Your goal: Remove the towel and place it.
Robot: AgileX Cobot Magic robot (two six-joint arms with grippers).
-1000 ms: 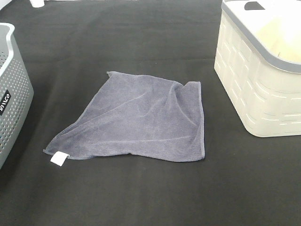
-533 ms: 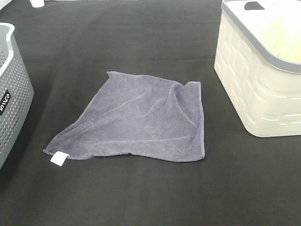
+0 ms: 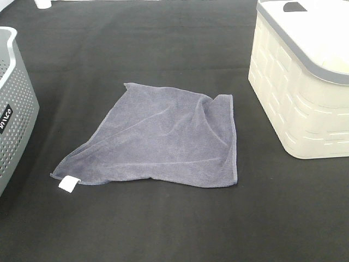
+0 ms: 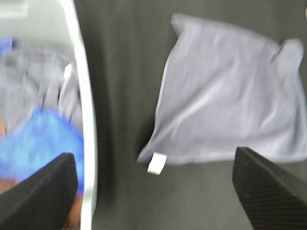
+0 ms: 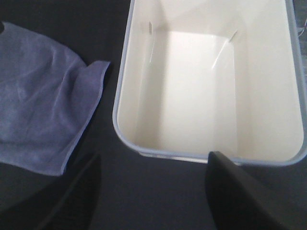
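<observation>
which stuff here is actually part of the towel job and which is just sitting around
Part of the job:
- towel, spread flat on the black table cover, white tag at its near corner
- left gripper and right gripper, both with jaws open and empty

Just sitting around, as far as the pictures tell:
- grey perforated basket, with cloths inside
- cream basket, empty

Black cloth-covered table (image 3: 163,229), square grey-purple terry towel (image 3: 163,136) lying flat mid-table, perforated grey plastic basket (image 3: 16,109) left of the towel, cream plastic bin (image 3: 300,103) right of it
</observation>
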